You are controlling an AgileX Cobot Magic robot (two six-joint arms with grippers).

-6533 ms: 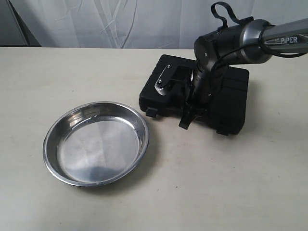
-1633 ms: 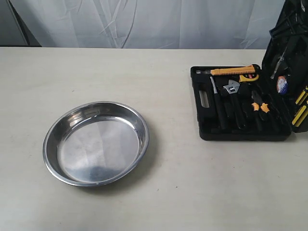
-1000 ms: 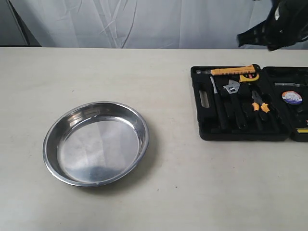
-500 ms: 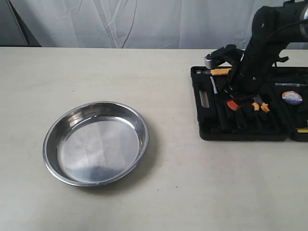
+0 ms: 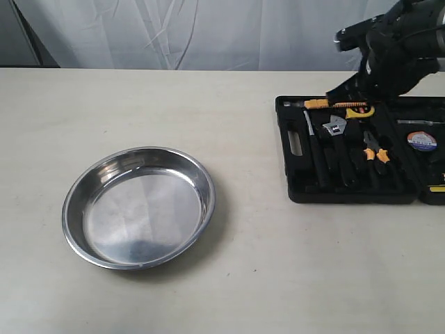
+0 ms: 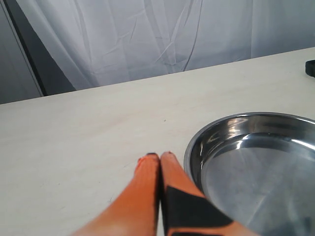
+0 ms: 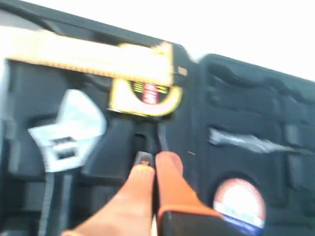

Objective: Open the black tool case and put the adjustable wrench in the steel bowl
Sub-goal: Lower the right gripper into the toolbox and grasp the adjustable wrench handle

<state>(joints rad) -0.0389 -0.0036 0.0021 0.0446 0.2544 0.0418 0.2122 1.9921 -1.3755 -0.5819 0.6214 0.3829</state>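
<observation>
The black tool case (image 5: 295, 150) lies open flat at the right of the table, with tools in its slots. Among them the adjustable wrench (image 5: 333, 131) rests in its slot, silver head toward the back. Its head (image 7: 68, 129) also shows in the right wrist view, blurred. My right gripper (image 5: 342, 90) hovers over the case's back edge, fingers (image 7: 168, 169) pressed together and empty. The steel bowl (image 5: 139, 207) sits empty at the left. My left gripper (image 6: 160, 156) is shut and is held well above the table near the bowl's rim (image 6: 193, 147); the exterior view does not show it.
In the case are a long yellow-handled tool (image 5: 337, 104), orange-handled pliers (image 5: 375, 149), a dark screwdriver (image 5: 313, 149) and a round tape roll (image 5: 421, 140) in the lid half. A white curtain hangs behind the table.
The case went from shut to fully open with its lid laid flat. My right arm, low over the tools half a second ago, has risen toward the case's back edge.
</observation>
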